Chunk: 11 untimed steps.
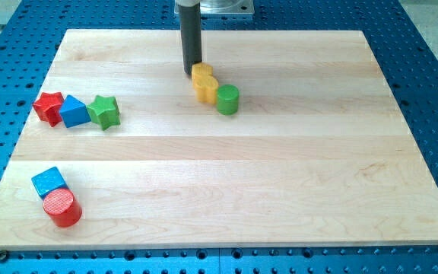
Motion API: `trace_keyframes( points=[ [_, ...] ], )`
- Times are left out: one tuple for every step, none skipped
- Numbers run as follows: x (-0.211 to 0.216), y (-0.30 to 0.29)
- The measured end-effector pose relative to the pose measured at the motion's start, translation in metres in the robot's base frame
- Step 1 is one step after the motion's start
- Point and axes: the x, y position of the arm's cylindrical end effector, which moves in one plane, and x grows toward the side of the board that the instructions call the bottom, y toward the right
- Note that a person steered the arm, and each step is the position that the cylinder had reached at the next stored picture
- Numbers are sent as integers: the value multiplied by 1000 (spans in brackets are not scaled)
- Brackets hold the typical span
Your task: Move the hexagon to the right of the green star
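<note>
Up near the top middle of the frame, our rod comes straight down and my tip [192,73] sits right at the upper left edge of the yellow hexagon [201,74], touching it or as good as. We've got no gripper on this arm, just the rod, so nothing opens or closes.

Right below the hexagon, touching it, is a second yellow block [207,90]; we can't quite call its shape. A green cylinder [228,100] sits just to the right of that one, touching too.

Over at the left of the frame there's a row of three packed together: red star [49,106], then a blue block [74,111], then the green star [104,111] at the right end. So the hexagon is well apart from the green star, up and to the right of it.

Lower left of the wooden table [280,190], a blue cube [49,182] sits against a red cylinder [61,208].
</note>
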Motion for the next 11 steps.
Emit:
trace_keyframes(
  points=[
    [26, 14],
    [24, 60],
    [35, 87],
    [51, 53],
    [71, 13],
    [94, -9],
    [115, 21],
    [94, 22],
    [91, 5],
    [99, -26],
    [110, -37]
  ],
)
